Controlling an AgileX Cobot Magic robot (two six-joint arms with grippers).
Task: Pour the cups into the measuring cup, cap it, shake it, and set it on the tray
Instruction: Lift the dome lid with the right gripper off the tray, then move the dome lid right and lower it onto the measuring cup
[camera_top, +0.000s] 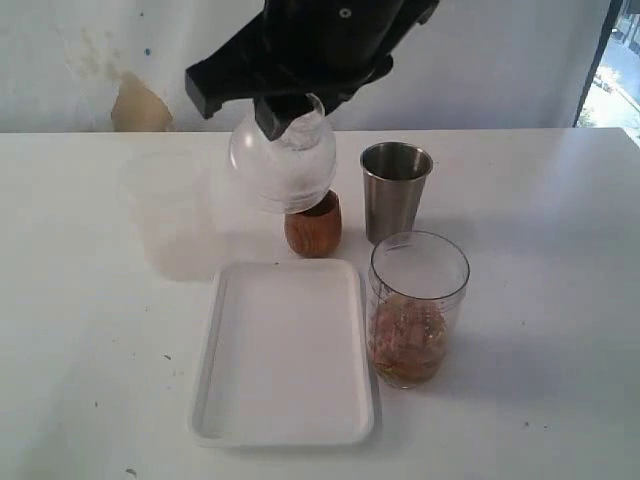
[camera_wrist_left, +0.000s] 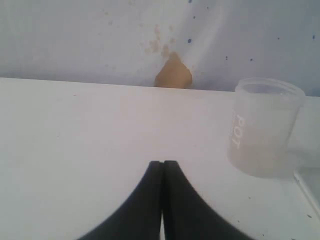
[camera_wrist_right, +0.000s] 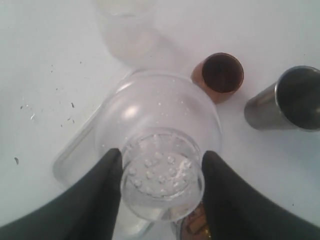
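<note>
White letters "POT" down the side of the frosted cup (camera_wrist_left: 262, 127)

White tray (camera_top: 283, 350); brown wooden cup (camera_top: 313, 230); grey steel tumbler (camera_top: 393, 200); clear dome lid (camera_top: 282, 165)

Bright, flat light, overexposed window (camera_top: 612, 70) far right, white table (camera_top: 90, 350) nearly washed out, shadows faint, all views slightly soft.

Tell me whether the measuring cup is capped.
Uncapped: the measuring cup shows an open rim; the dome lid sits in the right gripper, away from it.
</note>
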